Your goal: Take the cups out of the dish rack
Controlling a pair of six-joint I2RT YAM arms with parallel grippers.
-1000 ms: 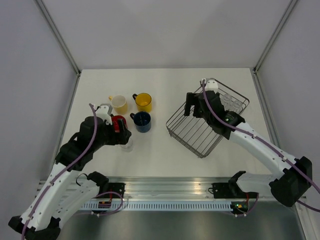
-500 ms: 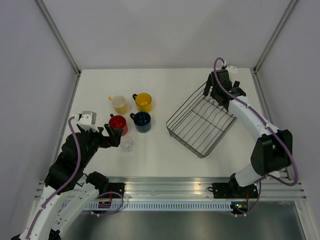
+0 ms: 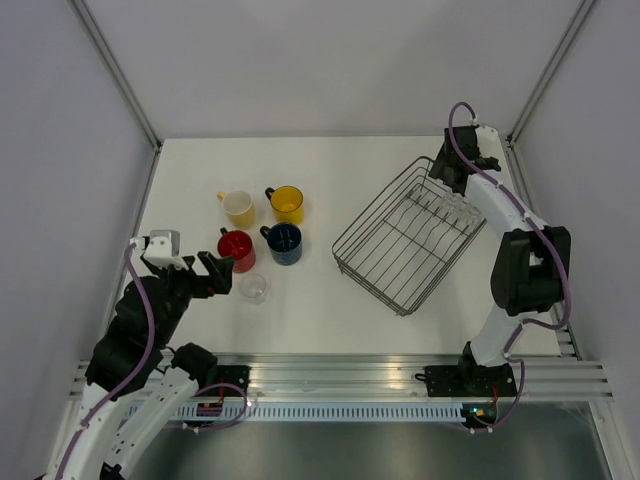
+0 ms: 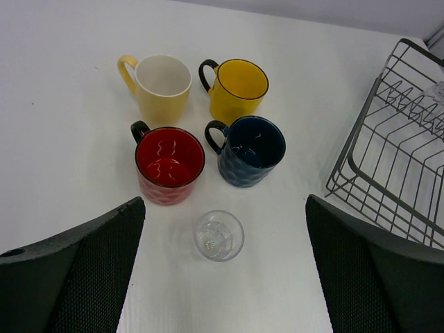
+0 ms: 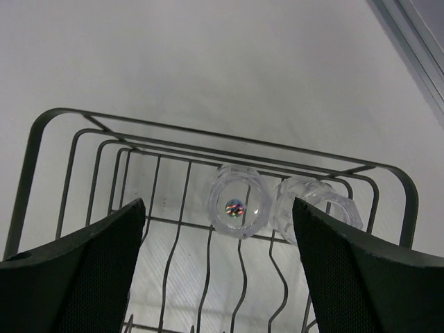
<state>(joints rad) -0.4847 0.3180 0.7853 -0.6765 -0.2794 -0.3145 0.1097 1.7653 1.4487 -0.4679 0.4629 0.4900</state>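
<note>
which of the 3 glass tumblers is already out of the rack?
The tumbler standing on the table beside the red mug. The other two tumblers lie inside the dish rack, at its far end.

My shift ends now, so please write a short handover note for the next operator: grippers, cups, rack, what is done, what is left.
Left gripper: open, empty, high over the table beside the red mug.
Right gripper: open, empty, above the far end of the rack.
Done: pale yellow mug, yellow mug, red mug, blue mug and one glass stand on the table.
Left: two glasses in the rack, far end.
</note>
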